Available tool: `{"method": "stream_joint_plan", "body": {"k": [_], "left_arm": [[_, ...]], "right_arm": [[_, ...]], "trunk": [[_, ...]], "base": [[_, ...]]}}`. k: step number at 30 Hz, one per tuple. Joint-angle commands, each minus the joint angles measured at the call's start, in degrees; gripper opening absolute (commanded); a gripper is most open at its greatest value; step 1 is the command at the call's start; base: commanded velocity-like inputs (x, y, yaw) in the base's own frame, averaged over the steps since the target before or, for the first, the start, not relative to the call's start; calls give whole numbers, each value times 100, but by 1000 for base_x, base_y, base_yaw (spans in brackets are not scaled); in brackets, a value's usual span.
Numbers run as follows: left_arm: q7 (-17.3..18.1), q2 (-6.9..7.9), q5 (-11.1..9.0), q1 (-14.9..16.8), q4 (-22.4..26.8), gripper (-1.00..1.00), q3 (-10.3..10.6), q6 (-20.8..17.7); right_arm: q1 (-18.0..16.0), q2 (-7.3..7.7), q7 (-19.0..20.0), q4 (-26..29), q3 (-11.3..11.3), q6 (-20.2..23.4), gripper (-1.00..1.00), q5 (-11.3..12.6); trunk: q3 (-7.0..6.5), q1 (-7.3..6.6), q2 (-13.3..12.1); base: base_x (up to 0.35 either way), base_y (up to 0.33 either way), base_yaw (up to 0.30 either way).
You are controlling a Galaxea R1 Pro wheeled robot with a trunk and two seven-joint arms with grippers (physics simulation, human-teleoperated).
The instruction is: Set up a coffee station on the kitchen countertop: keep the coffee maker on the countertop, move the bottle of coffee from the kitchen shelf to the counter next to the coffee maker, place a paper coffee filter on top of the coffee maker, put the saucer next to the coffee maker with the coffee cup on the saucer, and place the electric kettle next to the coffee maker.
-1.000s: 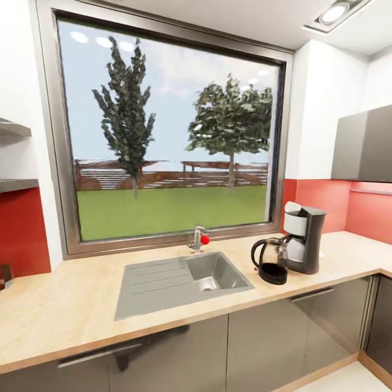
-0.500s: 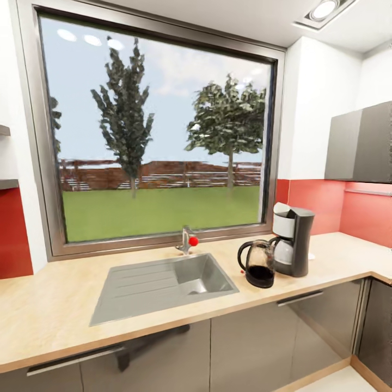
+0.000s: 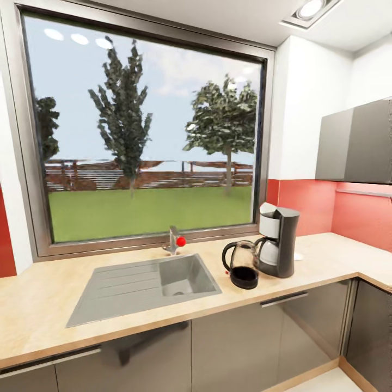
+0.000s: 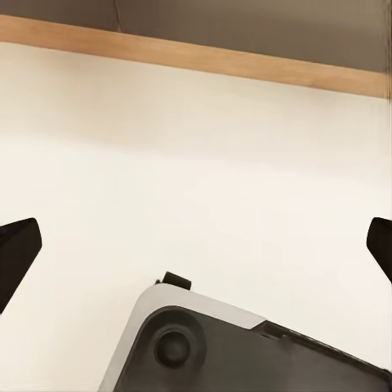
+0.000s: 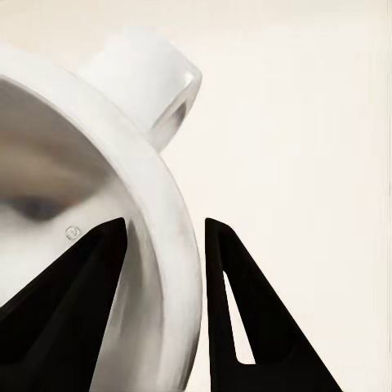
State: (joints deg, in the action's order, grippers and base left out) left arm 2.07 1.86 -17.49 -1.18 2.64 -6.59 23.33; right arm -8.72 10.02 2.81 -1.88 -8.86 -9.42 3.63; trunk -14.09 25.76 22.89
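Closest to the right wrist camera, the right gripper [image 5: 163,278] pinches the rim of the white coffee cup [image 5: 122,163], with 1 dark finger inside the bowl and 1 outside against the wall. The cup's handle [image 5: 151,86] points away from the fingers. I judge that this is the main risk: the hold is only on a thin rim, so a quick turn of the base or a shake of the arm could let the cup rotate or slip out before it reaches the counter.

The left gripper [image 4: 196,245] is spread wide and holds nothing; its 2 fingertips [image 4: 16,249] sit at the edges of the view, and it points down at the pale floor [image 4: 204,163] over part of the robot's base [image 4: 245,351].

Farther off, in the head view, the electric kettle [image 3: 240,264] stands just beside the coffee maker [image 3: 278,242] on the countertop [image 3: 326,261], right of the sink [image 3: 141,283]. A small white thing lies behind the coffee maker, maybe the saucer, but I cannot tell. A second risk is knocking the kettle when the cup comes in.
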Motion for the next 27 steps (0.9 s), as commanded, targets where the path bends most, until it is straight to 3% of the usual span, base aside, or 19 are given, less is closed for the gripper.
{"method": "stream_joint_plan", "body": {"k": [1, 20, 27], "left_arm": [[22, -1, 0, -5, 9, 100, -44, 5], [22, -1, -1, -5, 9, 100, -44, 5], [22, -1, 0, -5, 9, 100, -46, 5]], "right_arm": [[-7, 0, 27, -19, -37, -34, -100, 41], [-7, -5, 27, -20, -37, -34, -100, 41], [-7, -9, 27, -21, -37, -34, -100, 41]], "trunk": [[1, 2, 3], [1, 2, 3], [1, 2, 3]], "base": [[1, -281, 0], [0, -281, 4], [0, -281, 213]]}}
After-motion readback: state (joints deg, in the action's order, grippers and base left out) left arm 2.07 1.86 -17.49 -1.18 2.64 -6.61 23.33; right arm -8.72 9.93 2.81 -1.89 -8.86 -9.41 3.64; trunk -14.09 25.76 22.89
